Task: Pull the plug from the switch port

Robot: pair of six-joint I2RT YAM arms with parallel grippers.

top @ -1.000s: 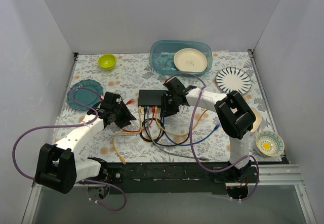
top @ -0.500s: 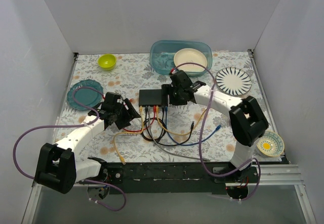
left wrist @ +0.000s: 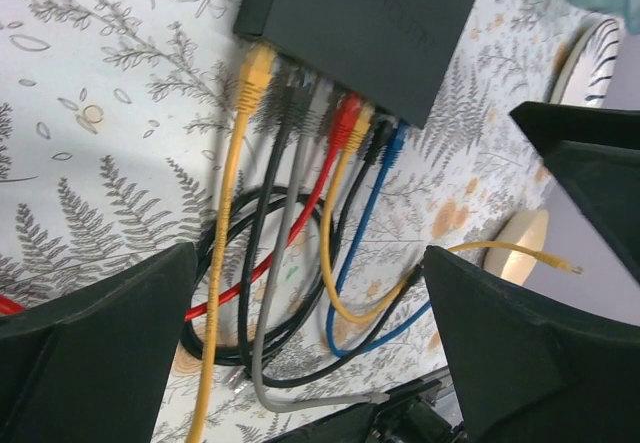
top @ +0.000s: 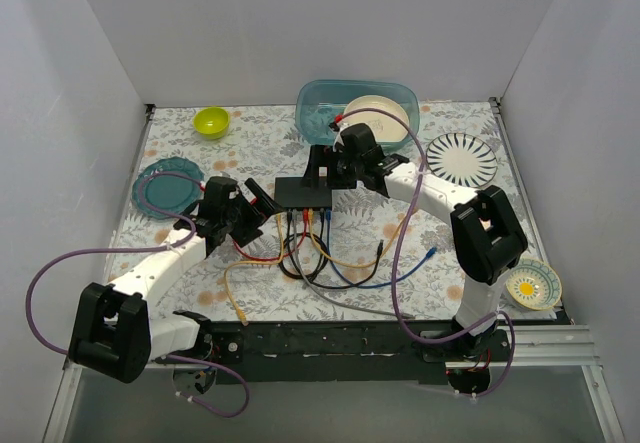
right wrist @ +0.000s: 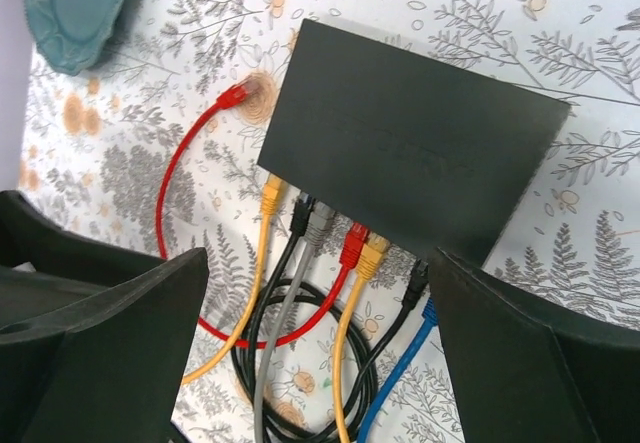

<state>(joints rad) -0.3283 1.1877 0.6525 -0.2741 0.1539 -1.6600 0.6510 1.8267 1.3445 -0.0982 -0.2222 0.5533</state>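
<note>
The flat matte-black box switch (top: 303, 193) lies in the middle of the top view, on a white table cloth (top: 250, 148) with grey ferns. 7 cables sit in a row in its lower edge: yellow cable (left wrist: 256, 66), black, grey, red cable (left wrist: 345, 118), yellow, black and blue cable (left wrist: 393, 143). In the right wrist view, a loose red plug (right wrist: 232, 94) lies on the cloth just left of the switch. The left gripper (top: 258, 206) is just left of the switch, its 2 fingers spread wide, holding nothing. The right gripper (top: 318, 166) is at the switch's upper right, fingers spread wide too, holding nothing.
</note>
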